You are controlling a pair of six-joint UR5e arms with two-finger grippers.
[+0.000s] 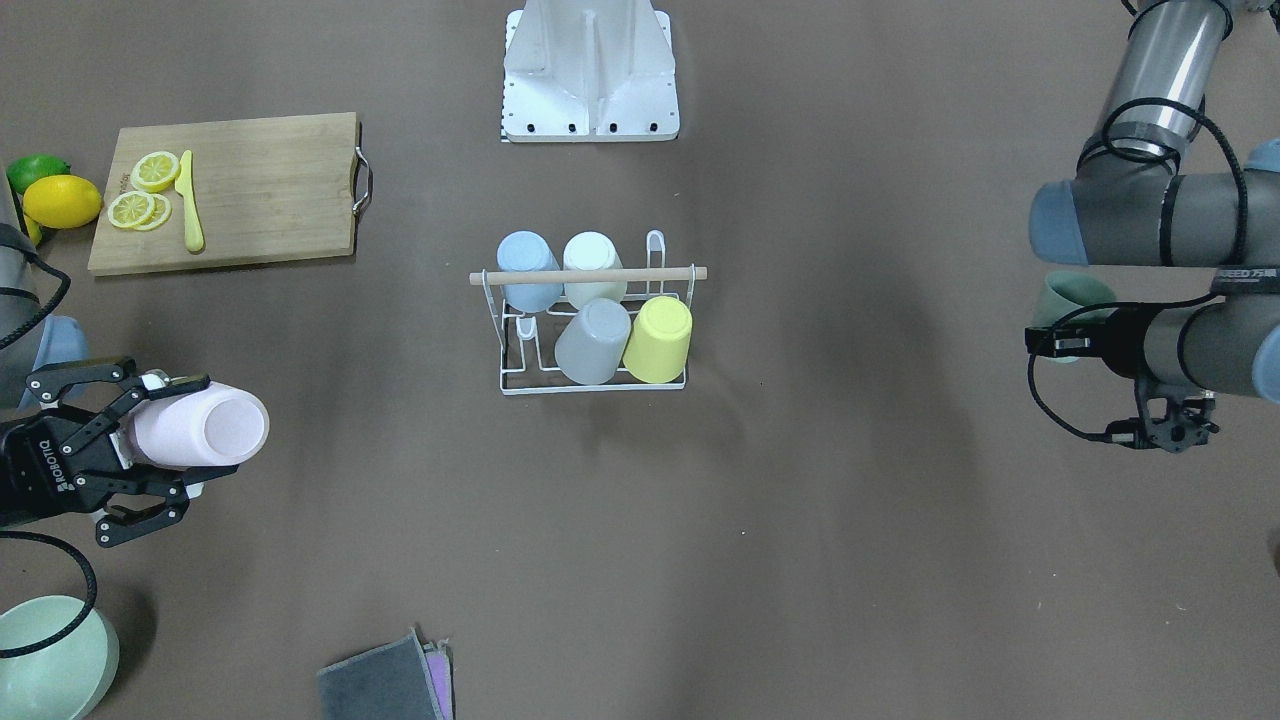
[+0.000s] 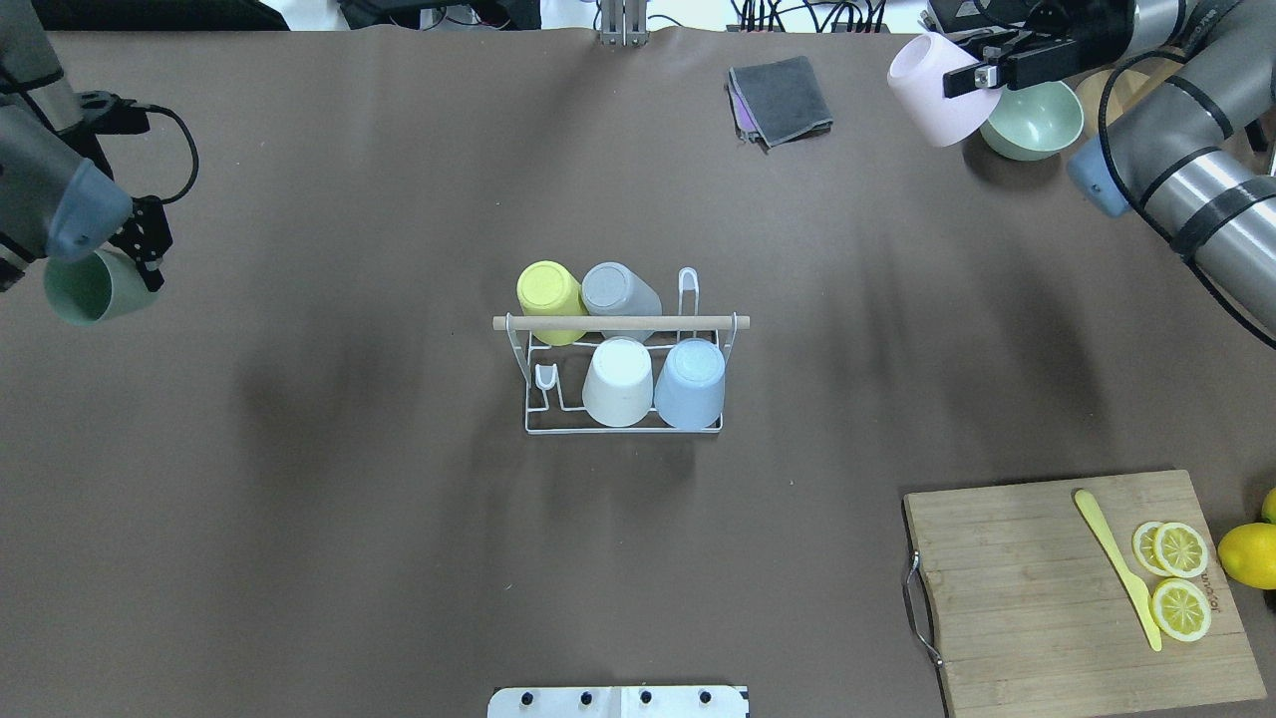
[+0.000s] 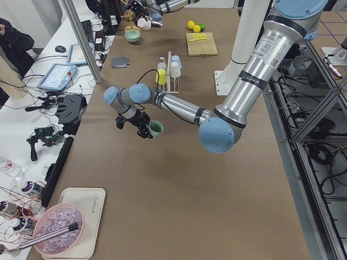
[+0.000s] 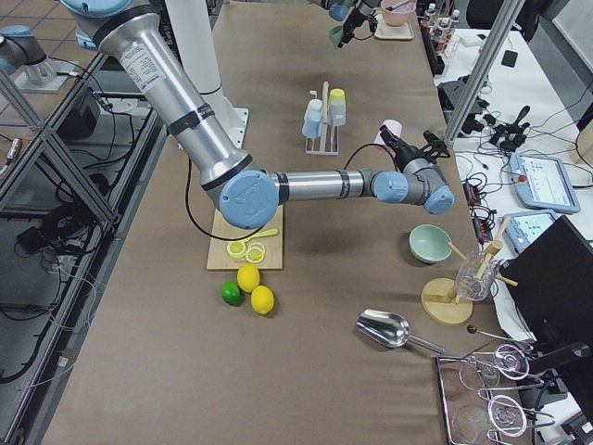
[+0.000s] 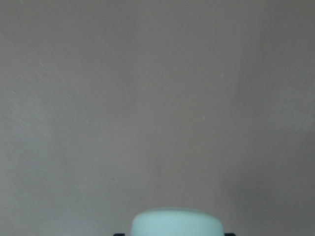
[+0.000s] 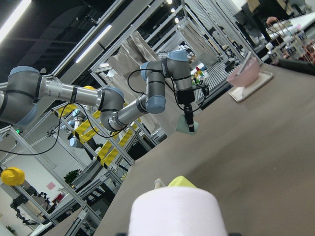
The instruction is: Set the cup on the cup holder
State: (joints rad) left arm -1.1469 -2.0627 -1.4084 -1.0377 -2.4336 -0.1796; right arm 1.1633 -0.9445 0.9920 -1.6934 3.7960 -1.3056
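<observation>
Gripping a pale pink plastic cup (image 1: 218, 425), the right tool (image 1: 190, 432) hangs well apart from the white wire cup holder (image 1: 520, 386). The left tool (image 2: 136, 271) clasps a mint-green cup (image 2: 88, 291), its grip partly hidden.

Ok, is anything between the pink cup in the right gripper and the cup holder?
Nothing visible: bare table lies between the pink cup in the right gripper and the cup holder. The grey cloth lies flat, off that line.
</observation>
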